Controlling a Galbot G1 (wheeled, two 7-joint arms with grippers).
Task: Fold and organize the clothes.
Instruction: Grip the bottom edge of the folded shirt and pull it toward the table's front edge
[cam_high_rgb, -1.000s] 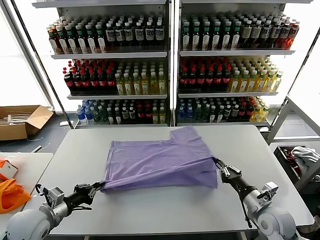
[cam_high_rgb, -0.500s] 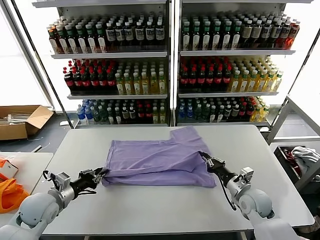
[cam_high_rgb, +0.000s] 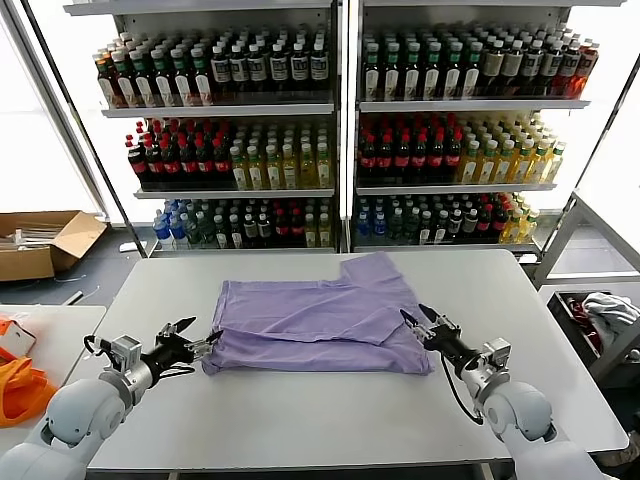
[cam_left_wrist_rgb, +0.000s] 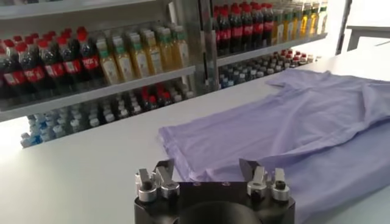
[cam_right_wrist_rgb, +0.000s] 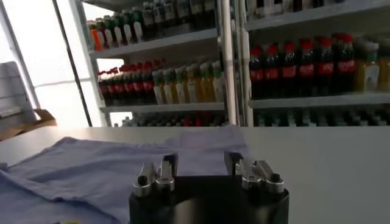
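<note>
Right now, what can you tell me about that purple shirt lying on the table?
The lavender T-shirt looks like thin, soft cotton and is plain on the side that shows. It lies flat on the white table, folded over on itself, one short sleeve pointing toward the drink shelves. A few gentle wrinkles cross it. The left pincer and right pincer sit open at its near corners; neither holds it.
</note>
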